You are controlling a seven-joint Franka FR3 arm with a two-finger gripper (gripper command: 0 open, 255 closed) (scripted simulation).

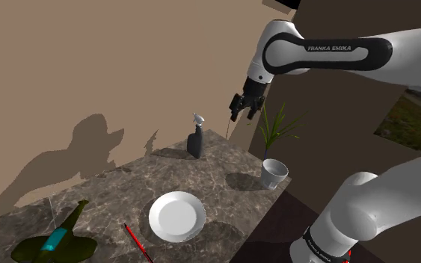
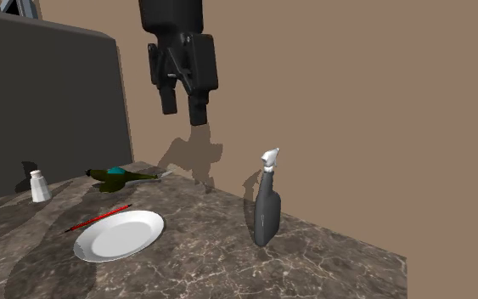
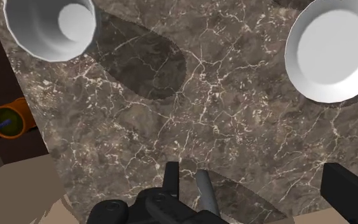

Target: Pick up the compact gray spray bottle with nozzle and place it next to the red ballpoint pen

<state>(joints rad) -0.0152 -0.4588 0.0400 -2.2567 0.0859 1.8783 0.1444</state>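
A dark grey spray bottle (image 1: 195,140) (image 2: 267,209) with a pale nozzle stands upright at the far edge of the marble table (image 1: 119,190), close to the tan wall. My black gripper (image 1: 240,109) (image 2: 183,110) hangs open high above the table, up and to the shoulder view's right of the bottle, holding nothing. In the wrist view the bottle (image 3: 206,191) shows far below, between the spread fingers (image 3: 171,177), nearer one of them. The red pen (image 1: 136,241) (image 2: 99,217) lies flat beside the white plate (image 1: 177,217) (image 2: 118,235) (image 3: 333,48).
A white cup (image 1: 274,172) (image 3: 50,25) stands near the table's edge at the shoulder view's right. A green toy airplane sits on the table, and a small white shaker (image 2: 39,185) stands beyond it. A potted plant (image 1: 276,127) in an orange pot (image 3: 9,119) sits off the table.
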